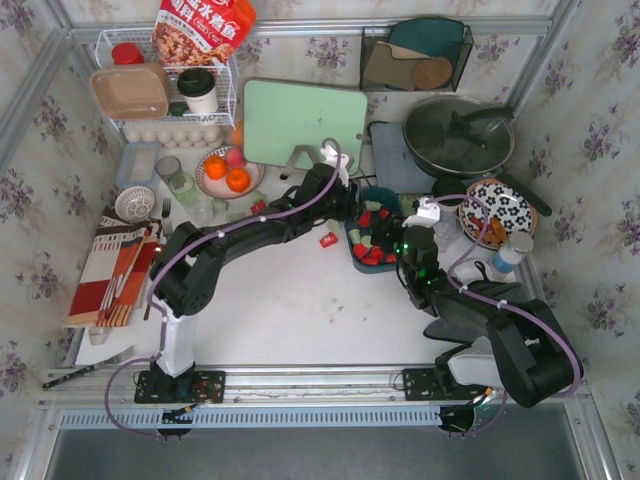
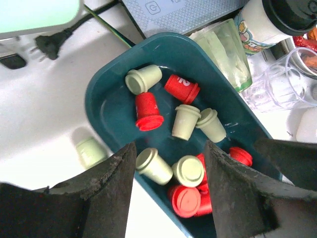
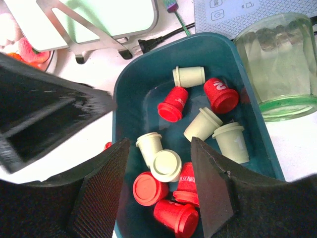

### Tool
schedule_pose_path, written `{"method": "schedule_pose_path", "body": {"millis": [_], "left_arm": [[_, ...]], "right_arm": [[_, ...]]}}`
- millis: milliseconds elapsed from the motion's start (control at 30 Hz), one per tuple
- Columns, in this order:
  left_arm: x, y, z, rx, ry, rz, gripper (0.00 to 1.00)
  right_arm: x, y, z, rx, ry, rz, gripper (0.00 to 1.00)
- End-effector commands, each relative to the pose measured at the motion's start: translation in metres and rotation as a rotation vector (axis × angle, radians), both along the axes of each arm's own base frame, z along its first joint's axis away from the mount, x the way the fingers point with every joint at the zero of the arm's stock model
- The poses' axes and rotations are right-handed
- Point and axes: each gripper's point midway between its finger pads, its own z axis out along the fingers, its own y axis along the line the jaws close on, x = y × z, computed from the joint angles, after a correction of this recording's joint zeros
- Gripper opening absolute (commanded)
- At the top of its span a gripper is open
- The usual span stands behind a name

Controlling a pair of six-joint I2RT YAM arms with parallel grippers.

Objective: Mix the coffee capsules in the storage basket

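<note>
— Teal plastic storage basket [image 3: 133,94]: location?
— On the white surface [image 1: 280,300], mid-table, between the heads of the two arms and just in front of a mint-green cutting board [image 1: 305,120]. A ribbed green glass [image 3: 277,64] stands just beside its right wall.
— Contents?
— Coffee capsules [image 3: 203,124], bright red and pale mint, lying on their sides or tipped over. At the far end they are loosely scattered, both colours together. At the near end they form a heap, mostly red, with a few mint ones on top.
— Any outside the basket?
— At least four noted. One mint capsule [image 2: 90,151] lies on the surface just beside the left wall. One red capsule [image 1: 327,240] also lies left of the basket, apart from it. Another red and another mint one lie further left, by the left arm.
— Left gripper [image 2: 168,153]?
— At the basket's left wall, toward its far end, jaws spread wide, nothing between them.
— Right gripper [image 3: 159,151]?
— Over the basket from the opposite side, jaws likewise wide apart, nothing held. Whether any finger touches a capsule cannot be told from these views.
</note>
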Motion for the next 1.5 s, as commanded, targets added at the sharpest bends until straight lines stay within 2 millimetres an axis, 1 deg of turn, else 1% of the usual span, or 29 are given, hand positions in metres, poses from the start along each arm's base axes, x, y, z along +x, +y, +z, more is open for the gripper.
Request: {"method": "schedule_pose_path", "body": {"millis": [0,67,100,133,167,233,267,300,333,367,400,433,467,533,567,600,700,867,1000,1100,1267,1467], "left_arm": [[-0.002,0.021,0.038,-0.019,-0.118,0.059,0.59],[-0.009,0.044,0.049,-0.001,-0.153,0.123,0.59],[-0.014,0.057,0.055,0.011,-0.167,0.16,0.59],[-0.018,0.07,0.055,0.036,-0.175,0.195,0.59],[-0.023,0.084,0.061,0.046,-0.184,0.226,0.59],[-0.035,0.109,0.062,0.079,-0.186,0.273,0.59],[-0.042,0.122,0.065,0.091,-0.187,0.301,0.59],[-0.049,0.134,0.06,0.109,-0.176,0.316,0.59],[-0.057,0.143,0.06,0.114,-0.173,0.323,0.59],[-0.065,0.151,0.058,0.118,-0.165,0.329,0.59],[-0.072,0.161,0.063,0.107,-0.163,0.34,0.59],[-0.08,0.167,0.063,0.104,-0.153,0.345,0.59],[-0.087,0.175,0.057,0.11,-0.138,0.352,0.59],[-0.098,0.186,0.053,0.11,-0.119,0.368,0.6],[-0.104,0.192,0.051,0.11,-0.111,0.376,0.6],[-0.108,0.197,0.048,0.113,-0.103,0.386,0.6],[-0.119,0.216,0.048,0.107,-0.098,0.43,0.6],[-0.137,0.241,0.053,0.104,-0.104,0.464,0.6],[-0.149,0.261,0.058,0.101,-0.115,0.502,0.6],[-0.156,0.272,0.058,0.098,-0.116,0.52,0.6],[-0.165,0.286,0.055,0.095,-0.123,0.541,0.6],[-0.167,0.293,0.058,0.094,-0.143,0.555,0.61]], "right_arm": [[0.003,0.007,0.011,0.002,-0.043,0.03,0.6],[0.003,0.015,0.016,-0.022,-0.064,0.062,0.59],[0.002,0.022,0.019,-0.047,-0.077,0.083,0.59],[0.002,0.029,0.021,-0.078,-0.089,0.103,0.59],[0.002,0.037,0.021,-0.113,-0.094,0.126,0.59],[-0.005,0.068,0.02,-0.183,-0.112,0.215,0.59],[-0.006,0.08,0.016,-0.216,-0.111,0.257,0.59],[-0.007,0.092,0.014,-0.242,-0.11,0.3,0.59],[-0.009,0.105,0.01,-0.272,-0.106,0.347,0.59],[-0.01,0.114,0.005,-0.318,-0.103,0.377,0.59],[-0.012,0.125,0.002,-0.356,-0.104,0.409,0.59],[-0.012,0.131,-0.002,-0.391,-0.101,0.422,0.59],[-0.013,0.137,-0.006,-0.422,-0.091,0.431,0.6],[-0.009,0.146,-0.013,-0.462,-0.067,0.441,0.62],[-0.009,0.146,-0.022,-0.486,-0.026,0.443,0.64],[-0.007,0.145,-0.027,-0.502,0.004,0.432,0.65],[-0.001,0.146,-0.047,-0.561,0.086,0.43,0.69],[0.005,0.153,-0.079,-0.622,0.182,0.463,0.71],[0.009,0.157,-0.094,-0.657,0.228,0.472,0.71],[0.013,0.153,-0.099,-0.68,0.241,0.445,0.71],[0.017,0.147,-0.098,-0.709,0.238,0.409,0.71],[0.018,0.144,-0.09,-0.705,0.217,0.396,0.71]]}}
